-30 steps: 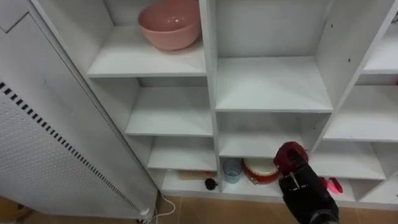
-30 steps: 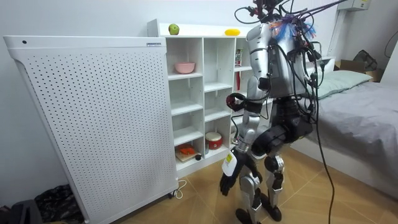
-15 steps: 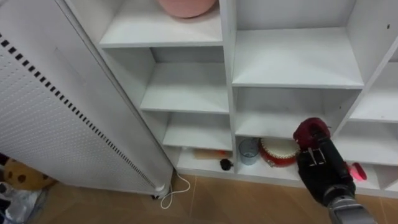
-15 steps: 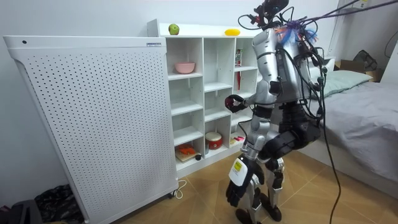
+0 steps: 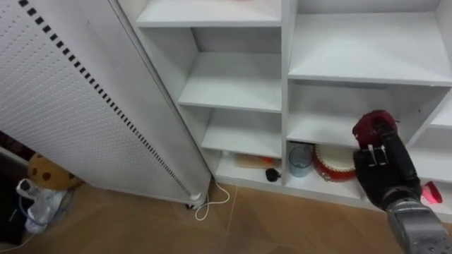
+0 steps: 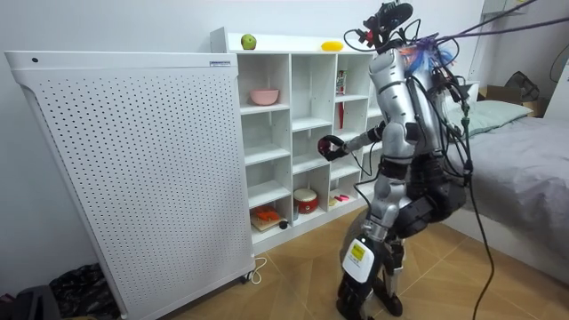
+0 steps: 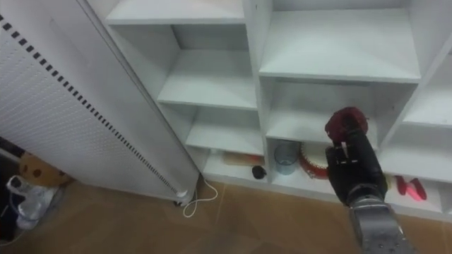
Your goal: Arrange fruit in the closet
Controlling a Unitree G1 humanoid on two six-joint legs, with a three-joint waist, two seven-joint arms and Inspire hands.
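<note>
The right hand (image 5: 385,171), fingers curled round a dark red fruit (image 5: 370,127), holds it up in front of the white closet (image 5: 286,77), near its lower middle shelves, while the left hand (image 6: 356,258) hangs low by the legs.

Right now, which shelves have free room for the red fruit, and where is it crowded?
Free: the upper left shelf, the lower left shelf and the middle shelf above the right hand holding the red fruit. Crowded: the bottom shelf, with blue cup, red tin.
</note>
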